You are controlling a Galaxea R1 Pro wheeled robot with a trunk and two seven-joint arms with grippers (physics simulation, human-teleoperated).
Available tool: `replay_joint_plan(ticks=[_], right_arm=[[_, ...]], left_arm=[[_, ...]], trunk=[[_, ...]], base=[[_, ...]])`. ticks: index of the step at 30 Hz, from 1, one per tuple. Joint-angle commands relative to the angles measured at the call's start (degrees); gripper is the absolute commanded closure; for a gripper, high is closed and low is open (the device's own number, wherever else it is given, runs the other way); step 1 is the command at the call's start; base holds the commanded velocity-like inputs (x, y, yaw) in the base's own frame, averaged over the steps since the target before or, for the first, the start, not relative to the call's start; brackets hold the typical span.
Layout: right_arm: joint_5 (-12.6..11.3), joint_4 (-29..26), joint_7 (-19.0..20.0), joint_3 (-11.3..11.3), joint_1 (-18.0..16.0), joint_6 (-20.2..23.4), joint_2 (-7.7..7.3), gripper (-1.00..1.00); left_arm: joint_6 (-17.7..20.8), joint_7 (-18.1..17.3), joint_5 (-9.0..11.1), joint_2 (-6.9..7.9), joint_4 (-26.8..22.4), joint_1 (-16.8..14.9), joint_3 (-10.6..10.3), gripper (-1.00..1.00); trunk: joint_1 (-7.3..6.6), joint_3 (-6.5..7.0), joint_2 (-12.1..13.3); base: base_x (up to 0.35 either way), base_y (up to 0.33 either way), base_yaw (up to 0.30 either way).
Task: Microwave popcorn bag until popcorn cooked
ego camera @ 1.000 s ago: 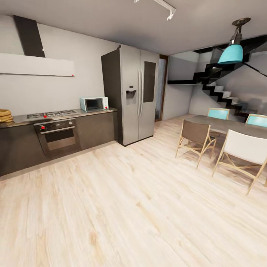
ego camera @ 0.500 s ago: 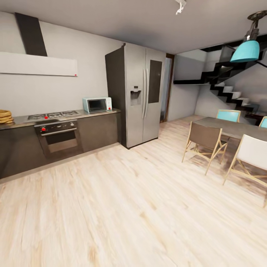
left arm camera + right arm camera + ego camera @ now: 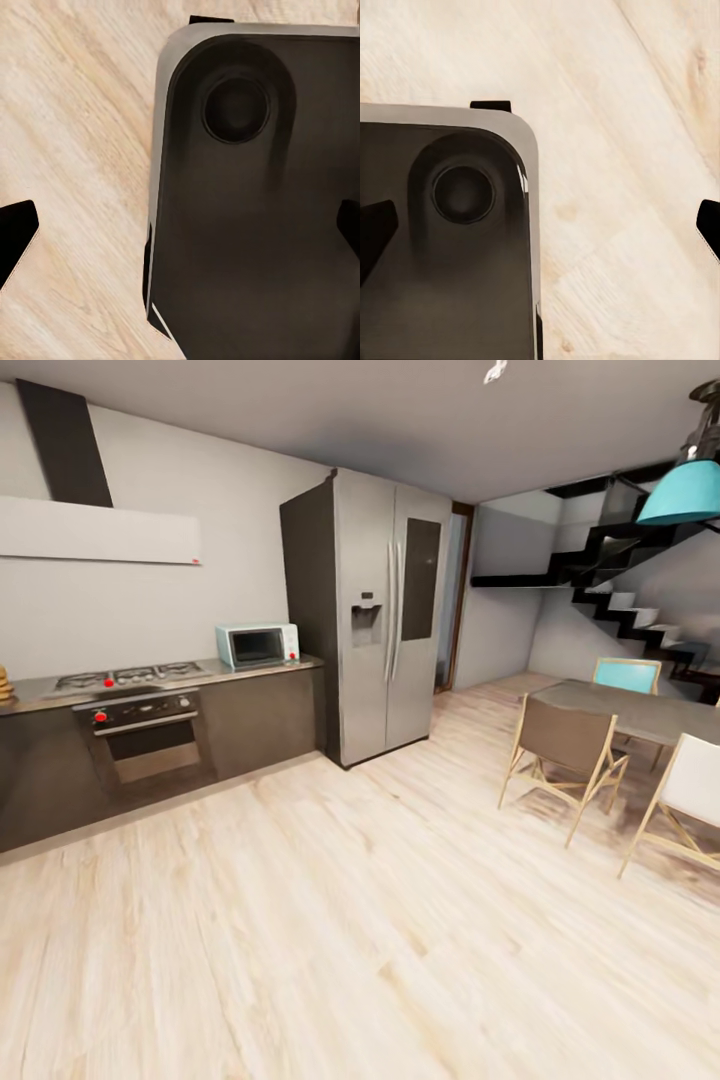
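The pale blue-white microwave (image 3: 256,645) stands with its door shut at the right end of the grey countertop (image 3: 262,669), beside the fridge. At the view's far left edge a sliver of a tan object (image 3: 3,684) rests on the worktop; it is too cut off to identify. Popcorn is out of view. In the left wrist view my left gripper (image 3: 180,232) hangs open over the robot's dark base (image 3: 255,225) and the wooden floor. The right gripper (image 3: 540,225) is open too, its dark fingertips (image 3: 375,234) wide apart above the base (image 3: 450,285).
A gas hob (image 3: 128,677) sits over a built-in oven (image 3: 145,735) left of the microwave. A tall steel fridge (image 3: 385,610) closes the counter's right end. A dining table (image 3: 640,712) with chairs (image 3: 565,745) stands at the right, stairs behind. Wide wooden floor (image 3: 330,920) lies ahead.
The camera has moved closer and turned: the fridge and counter look larger, the chairs slid right, and the tan object on the counter has slipped almost off the left edge.
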Motion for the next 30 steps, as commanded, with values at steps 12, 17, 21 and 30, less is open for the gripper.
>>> replay_joint_plan(ticks=[12, 17, 21, 30], right_arm=[[0.0, 0.0, -0.1, 0.0, 0.0, -0.1, 0.0, -1.0], [0.0, 0.0, -0.1, 0.0, 0.0, -0.1, 0.0, -1.0], [0.0, 0.0, -0.1, 0.0, 0.0, -0.1, 0.0, -1.0], [0.0, 0.0, -0.1, 0.0, 0.0, -0.1, 0.0, -1.0]], left_arm=[[-0.1, 0.0, 0.1, -0.23, -0.1, 0.0, 0.3, -1.0], [-0.2, 0.0, 0.1, -0.37, -0.1, 0.0, 0.3, -1.0], [-0.2, 0.0, 0.0, -0.37, -0.1, 0.0, 0.3, -1.0], [-0.2, 0.0, 0.1, -0.37, -0.1, 0.0, 0.3, -1.0]], trunk=[[0.04, -0.04, 0.0], [0.04, -0.04, 0.0], [0.04, -0.04, 0.0], [0.04, -0.04, 0.0]], base=[[0.34, 0.0, 0.0], [0.34, 0.0, 0.0], [0.34, 0.0, 0.0], [0.34, 0.0, 0.0]])
